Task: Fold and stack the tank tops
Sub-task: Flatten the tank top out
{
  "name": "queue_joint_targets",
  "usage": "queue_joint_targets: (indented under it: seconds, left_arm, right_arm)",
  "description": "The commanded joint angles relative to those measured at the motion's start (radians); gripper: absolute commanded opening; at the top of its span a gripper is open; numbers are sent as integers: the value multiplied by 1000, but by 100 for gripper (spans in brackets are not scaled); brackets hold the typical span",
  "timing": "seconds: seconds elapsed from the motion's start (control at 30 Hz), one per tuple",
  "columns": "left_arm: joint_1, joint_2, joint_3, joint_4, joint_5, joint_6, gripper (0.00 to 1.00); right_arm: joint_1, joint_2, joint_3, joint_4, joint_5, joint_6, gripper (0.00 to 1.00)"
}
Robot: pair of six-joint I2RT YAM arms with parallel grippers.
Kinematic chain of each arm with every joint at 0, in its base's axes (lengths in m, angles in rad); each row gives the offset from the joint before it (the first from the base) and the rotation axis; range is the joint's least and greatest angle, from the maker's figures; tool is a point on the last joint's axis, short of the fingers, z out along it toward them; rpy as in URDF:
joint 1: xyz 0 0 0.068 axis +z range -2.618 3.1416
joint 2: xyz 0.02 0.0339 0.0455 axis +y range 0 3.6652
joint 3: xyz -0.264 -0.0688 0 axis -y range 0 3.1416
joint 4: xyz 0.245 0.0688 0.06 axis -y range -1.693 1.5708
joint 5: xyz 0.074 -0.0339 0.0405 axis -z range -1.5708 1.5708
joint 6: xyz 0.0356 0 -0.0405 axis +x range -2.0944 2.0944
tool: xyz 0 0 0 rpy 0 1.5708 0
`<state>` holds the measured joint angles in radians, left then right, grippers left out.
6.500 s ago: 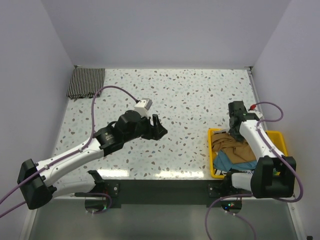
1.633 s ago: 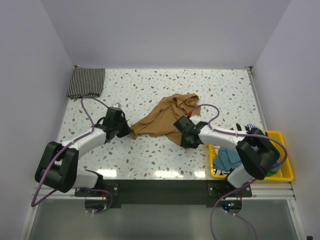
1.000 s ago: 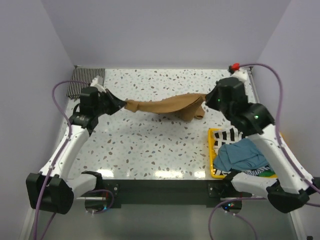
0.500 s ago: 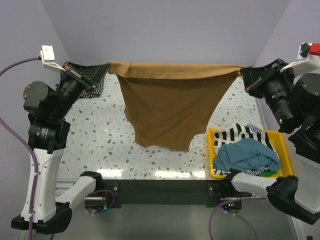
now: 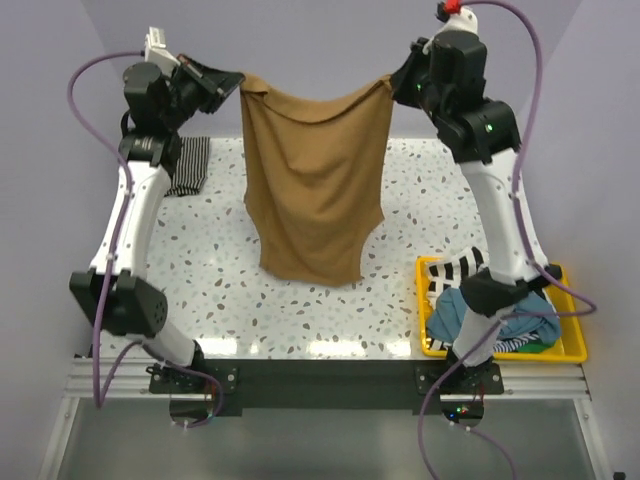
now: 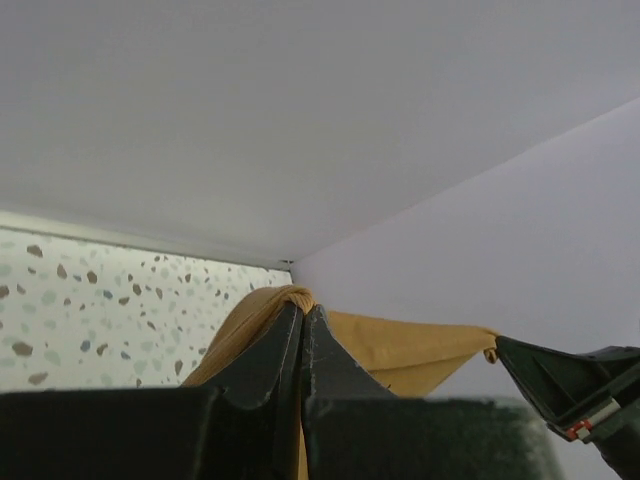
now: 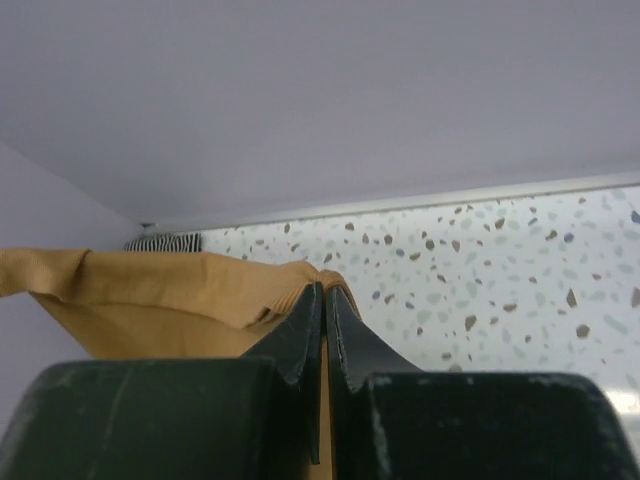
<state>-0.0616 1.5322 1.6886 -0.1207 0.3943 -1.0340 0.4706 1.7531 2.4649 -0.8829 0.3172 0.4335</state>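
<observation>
I have my left gripper [image 5: 233,83] and right gripper [image 5: 394,84] each clamped on an upper corner of the tan tank top [image 5: 315,180], now hanging narrower over the table [image 5: 430,200] than half a second ago, so it is unfolded yet, with one striped top [image 5: 188,165] folded far-left and more cloth in the yellow bin [image 5: 572,346].

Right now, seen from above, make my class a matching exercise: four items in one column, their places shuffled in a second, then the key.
1. tan tank top
2. thin-striped tank top
3. teal top
4. yellow bin

A. folded, far left corner of the table
B. near right edge of the table
C. hanging between left gripper and right gripper
D. inside the bin

Pairs: 1-C, 2-A, 3-D, 4-B
</observation>
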Motion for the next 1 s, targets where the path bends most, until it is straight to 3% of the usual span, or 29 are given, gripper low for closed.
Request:
queue_joint_targets:
  seconds: [0.0,0.13,0.23,0.33,0.43,0.53,0.57,0.63,0.7,0.73,0.8,0.83,0.87,0.9,0.97]
  left_arm:
    - [45,133,253,147,150,-37,0]
    - [136,200,416,122,241,-44,0]
    - [178,117,295,130,252,-25,0]
    - [210,11,81,159,253,-1,0]
    - [244,-92,-245,228,265,-18,0]
    - [240,-173,-436,256,255,-5,0]
    - [238,-208,-580,272,267,-6,0]
    - [226,-247,-816,297,268,0,0]
    - [226,-312,-965,290,259,35,0]
    - [226,-337,-1100,276,250,51,4]
    - [224,-409,-1222,268,242,78,16]
    - [226,-432,-1315,262,247,83,31]
    - [226,-475,-1346,259,255,94,33]
    - [226,-501,-1371,234,252,106,42]
    - [224,-579,-1394,163,230,114,49]
  right_arm:
    - [-111,124,263,67,-182,14,0]
    - [-158,25,107,206,-250,60,0]
    - [-158,-56,-58,234,-251,54,0]
    - [-156,-124,-255,243,-273,51,0]
    - [-158,-212,-537,280,-290,66,0]
    - [-158,-282,-856,338,-314,102,0]
    - [-158,-315,-1006,358,-316,112,0]
    - [-158,-340,-1147,377,-349,135,0]
    - [-158,-348,-1328,403,-375,155,0]
    - [-158,-343,-1372,400,-380,159,0]
    - [-158,-325,-1481,380,-386,162,1]
    - [-158,-325,-1510,372,-389,163,11]
    - [-158,-329,-1556,358,-377,166,29]
    - [-158,-369,-1581,364,-372,171,39]
    - [-155,-423,-1624,355,-372,177,60]
